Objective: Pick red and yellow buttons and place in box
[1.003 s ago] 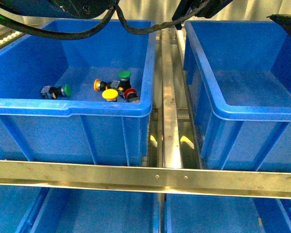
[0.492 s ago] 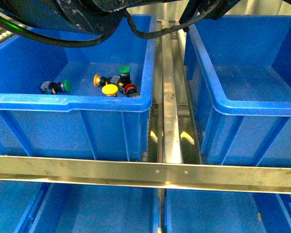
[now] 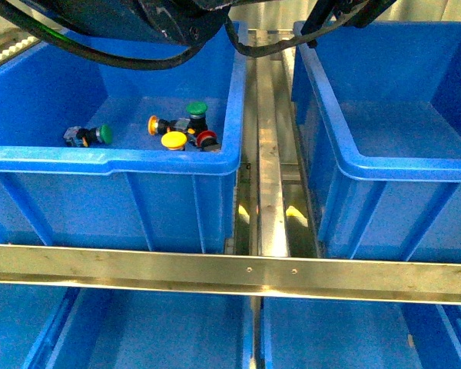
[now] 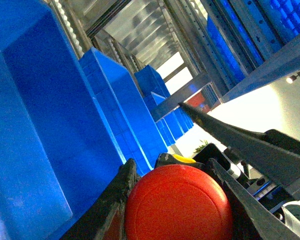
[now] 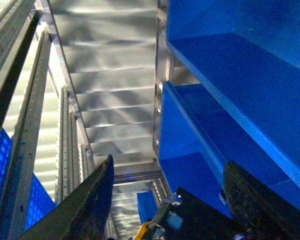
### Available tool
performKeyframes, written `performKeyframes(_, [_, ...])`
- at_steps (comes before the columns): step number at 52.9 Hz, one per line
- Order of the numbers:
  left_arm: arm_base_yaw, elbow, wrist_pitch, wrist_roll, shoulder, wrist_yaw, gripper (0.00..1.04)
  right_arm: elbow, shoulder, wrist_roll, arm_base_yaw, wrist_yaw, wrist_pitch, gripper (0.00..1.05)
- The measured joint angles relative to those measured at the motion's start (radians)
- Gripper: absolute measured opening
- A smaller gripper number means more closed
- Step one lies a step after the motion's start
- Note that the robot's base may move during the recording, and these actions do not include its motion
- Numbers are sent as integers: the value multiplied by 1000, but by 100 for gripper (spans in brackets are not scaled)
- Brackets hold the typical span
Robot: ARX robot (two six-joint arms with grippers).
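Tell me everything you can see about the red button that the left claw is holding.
The red button shows only its round cap, glossy and smooth like plastic, slightly domed, facing the left wrist camera. Its body is hidden behind the cap. It sits clamped in the left claw, whose dark fingers press its rim on opposite sides, lifted clear of the blue bins.

The left bin point(image 3: 177, 165) holds a cluster of buttons point(image 3: 186, 131) near its right wall and a lone button point(image 3: 88, 136) further left, the right bin point(image 3: 384, 173) stands beside it across a rail point(image 3: 269, 177), and a held button point(image 4: 179, 205) sits in the left gripper point(image 4: 171, 166).
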Motion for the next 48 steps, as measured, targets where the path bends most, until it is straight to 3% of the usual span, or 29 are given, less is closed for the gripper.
performKeyframes(8, [-5,13,-14,6,2,-5,33,0,-1,1,-11,-1,-10,42])
performKeyframes(22, [-12,19,-14,10,8,-14,34,0,-3,0,-22,-5,-15,40])
performKeyframes(43, [-6,9,-6,45,12,-41,96,0,-8,-28,-35,3,-9,40])
performKeyframes(48, [1,8,3,52,11,-48,97,0,-8,-32,-39,7,-8,40])
